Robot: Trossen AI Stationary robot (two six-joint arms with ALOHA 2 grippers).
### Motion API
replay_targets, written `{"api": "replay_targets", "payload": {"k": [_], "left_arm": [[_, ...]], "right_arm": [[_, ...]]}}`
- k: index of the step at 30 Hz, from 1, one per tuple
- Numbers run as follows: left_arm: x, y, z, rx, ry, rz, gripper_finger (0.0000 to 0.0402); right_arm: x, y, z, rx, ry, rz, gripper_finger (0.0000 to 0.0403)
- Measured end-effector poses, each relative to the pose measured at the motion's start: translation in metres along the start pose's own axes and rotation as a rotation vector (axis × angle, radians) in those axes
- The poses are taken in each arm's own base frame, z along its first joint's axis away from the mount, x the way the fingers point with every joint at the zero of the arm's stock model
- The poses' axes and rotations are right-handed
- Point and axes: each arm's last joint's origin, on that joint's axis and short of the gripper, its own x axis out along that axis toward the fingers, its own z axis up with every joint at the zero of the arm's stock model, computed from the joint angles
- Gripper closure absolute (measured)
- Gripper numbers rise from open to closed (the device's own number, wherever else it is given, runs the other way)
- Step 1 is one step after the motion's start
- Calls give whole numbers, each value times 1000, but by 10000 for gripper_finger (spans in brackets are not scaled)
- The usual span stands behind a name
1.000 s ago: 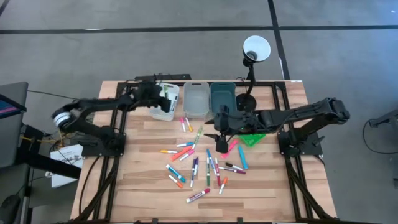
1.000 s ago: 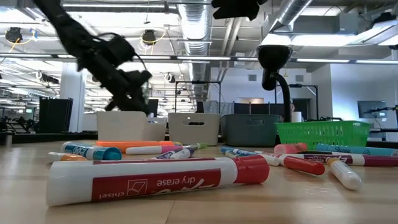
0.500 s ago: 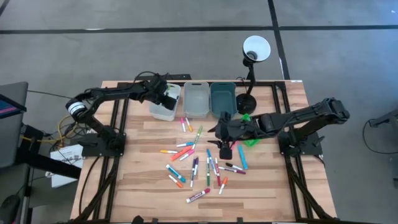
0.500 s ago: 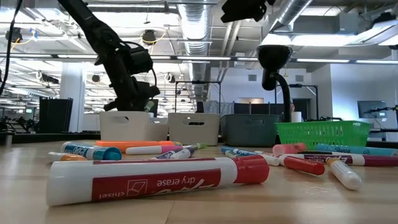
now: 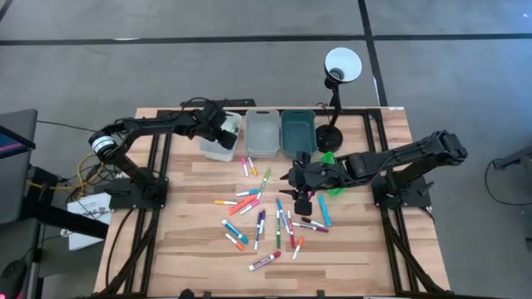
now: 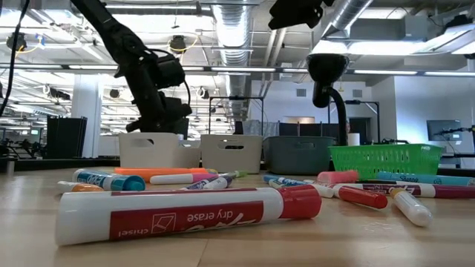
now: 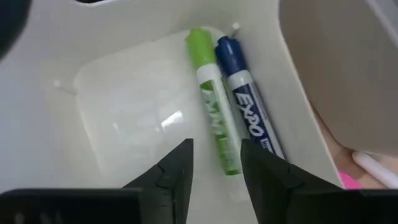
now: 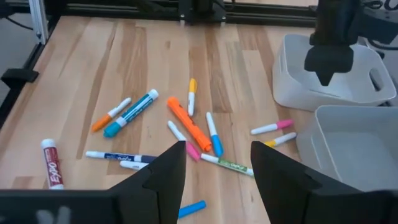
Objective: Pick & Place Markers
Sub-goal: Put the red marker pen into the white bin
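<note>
Wooden table (image 5: 191,249), white bin (image 7: 112,112) holding green marker (image 7: 214,112) and blue marker (image 7: 249,112) under empty, parted left hand (image 7: 214,163).

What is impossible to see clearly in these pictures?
- Insides of the grey bin and teal bin: high view, too small.
- White bin beyond the green marker and blue marker: left wrist view, cut off by the edges.
- Green basket contents: low view, mesh wall hides them.

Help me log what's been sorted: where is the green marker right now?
In the left wrist view, the green marker lies inside the white bin, touching a blue marker along the bin's wall, just ahead of the open left gripper.
</note>
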Motion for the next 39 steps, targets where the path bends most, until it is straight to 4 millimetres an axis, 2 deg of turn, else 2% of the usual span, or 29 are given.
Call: {"api": "replay_targets", "payload": {"k": [3,6,9,13,15,18,20,23,29,35,39], "left_arm": [[-2,-1,2,43,-20,-7,265],[-19,-5,5,95,-79,-23,266],[-50,-11,8,158,-187,-58,271],[-100,-21,6,248,-361,-118,277],[-123,-27,-2,313,-438,-169,279],[-141,-35,-25,424,-487,-272,281],[-143,-40,-45,471,-485,-360,282],[-134,-51,-78,502,-495,-502,282],[-110,-74,-136,539,-536,-764,281],[-102,-89,-169,564,-582,-818,282],[-100,-100,-182,541,-569,-815,282]], "right_arm": [[0,1,0,34,-1,2,235],[-1,3,0,44,-1,6,236],[-2,6,0,38,-8,14,236],[-11,7,2,36,-31,-3,236],[-19,7,3,33,-39,-22,236],[-32,4,2,29,-41,-47,236],[-38,2,0,25,-29,-49,236],[-37,2,-3,15,7,-52,236],[-9,9,-11,-12,99,-61,236],[15,15,-20,-34,171,-56,236],[7,18,-11,-39,168,-29,236]]}}
